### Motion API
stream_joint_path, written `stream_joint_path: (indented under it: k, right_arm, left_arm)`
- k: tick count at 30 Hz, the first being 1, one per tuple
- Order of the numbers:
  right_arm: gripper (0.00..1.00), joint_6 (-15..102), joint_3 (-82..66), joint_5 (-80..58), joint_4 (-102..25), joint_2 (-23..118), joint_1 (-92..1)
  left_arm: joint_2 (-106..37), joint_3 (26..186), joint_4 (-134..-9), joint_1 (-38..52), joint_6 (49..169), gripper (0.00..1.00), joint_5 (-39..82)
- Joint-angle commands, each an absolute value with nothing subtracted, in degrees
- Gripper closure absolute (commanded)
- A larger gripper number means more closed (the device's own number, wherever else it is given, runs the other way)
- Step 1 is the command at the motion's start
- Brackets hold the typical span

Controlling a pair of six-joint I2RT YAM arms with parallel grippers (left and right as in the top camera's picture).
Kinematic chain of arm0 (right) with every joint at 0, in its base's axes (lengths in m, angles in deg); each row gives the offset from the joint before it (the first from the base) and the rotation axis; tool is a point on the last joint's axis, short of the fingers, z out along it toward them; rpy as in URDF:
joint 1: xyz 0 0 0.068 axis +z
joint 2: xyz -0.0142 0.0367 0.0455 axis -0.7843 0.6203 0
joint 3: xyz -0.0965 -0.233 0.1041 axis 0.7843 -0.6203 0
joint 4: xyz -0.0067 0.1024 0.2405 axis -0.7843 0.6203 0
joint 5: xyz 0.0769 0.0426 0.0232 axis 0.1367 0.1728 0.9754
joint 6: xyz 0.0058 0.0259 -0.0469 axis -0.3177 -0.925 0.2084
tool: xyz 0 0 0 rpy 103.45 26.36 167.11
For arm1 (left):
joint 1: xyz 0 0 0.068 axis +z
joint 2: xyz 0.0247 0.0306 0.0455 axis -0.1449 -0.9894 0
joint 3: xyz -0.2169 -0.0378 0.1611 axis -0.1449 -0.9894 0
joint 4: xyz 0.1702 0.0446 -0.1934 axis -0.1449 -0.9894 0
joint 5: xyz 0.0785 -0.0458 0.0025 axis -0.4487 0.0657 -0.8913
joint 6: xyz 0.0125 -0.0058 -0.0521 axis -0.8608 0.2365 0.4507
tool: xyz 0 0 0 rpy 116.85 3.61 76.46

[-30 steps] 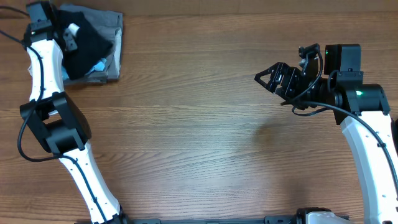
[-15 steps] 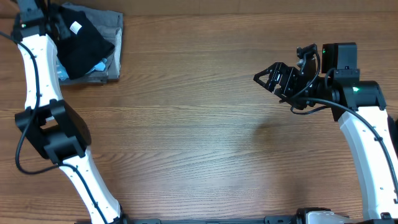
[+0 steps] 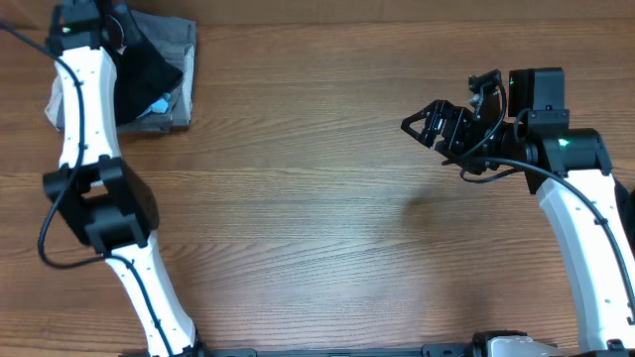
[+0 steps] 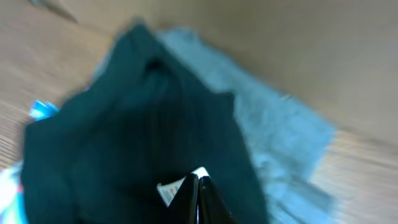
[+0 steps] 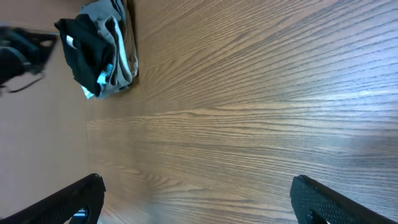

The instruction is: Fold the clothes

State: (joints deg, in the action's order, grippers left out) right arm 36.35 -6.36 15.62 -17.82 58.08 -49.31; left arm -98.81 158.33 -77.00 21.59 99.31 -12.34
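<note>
**If the pile drags along, trouble**

Far left, the left jaws are shut, empty, above the black shirt (image 3: 149,69) by its white label (image 4: 169,191). The grey garment (image 3: 179,35) and light blue shirt (image 3: 159,103) under it could drag along and fall off. The table (image 3: 317,198) is brown wood. At right, the right jaws hang wide open, empty. Little of the room shows.

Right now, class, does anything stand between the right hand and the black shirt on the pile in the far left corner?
Nothing visible does. Only wooden table lies between the open right hand and the black shirt. The left hand is shut, empty, above that shirt, its arm crossing the shirt's left edge.
</note>
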Motion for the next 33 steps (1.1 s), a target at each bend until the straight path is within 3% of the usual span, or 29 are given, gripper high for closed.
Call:
stream_joint_path:
  k: [1,9,16,18,20,22,23,24,33]
  right_arm:
    - [0.00,36.33,-6.58,15.01,-18.39,58.04,-49.09]
    - [0.01,36.17,-6.58,15.03,-18.67,58.04,-49.09]
    - [0.01,32.33,-6.56,14.55,-19.13,57.56,-49.03]
    - [0.01,30.16,-6.56,14.18,-20.25,56.68,-48.92]
    - [0.01,29.18,-6.54,14.12,-21.47,55.04,-48.20]
    - [0.01,28.24,-6.50,13.13,-21.67,52.57,-47.10]
    - [0.00,28.09,-6.50,12.24,-21.45,51.00,-46.49]
    - [0.00,28.11,-6.50,11.43,-20.99,49.53,-46.01]
    - [0.00,28.13,-6.50,8.94,-6.89,31.90,-44.79]
  left_arm:
    - [-104.39,158.61,-76.34,21.92,99.83,0.96,-16.16]
    - [-104.65,159.53,-76.73,21.53,99.46,0.88,-15.18]
    - [-94.79,159.88,-82.79,20.37,103.11,0.84,-13.69]
    - [-90.79,159.88,-85.63,20.02,104.82,0.73,-10.15]
    - [-86.68,159.88,-88.12,19.75,106.24,0.50,-5.37]
    - [-82.03,159.88,-89.98,19.54,106.54,0.44,0.64]
    - [-80.02,159.88,-90.57,19.47,106.54,0.34,2.90]
    - [-78.07,159.88,-91.12,19.43,106.59,0.00,4.75]
    - [-60.85,159.88,-108.86,19.45,106.37,0.00,17.87]
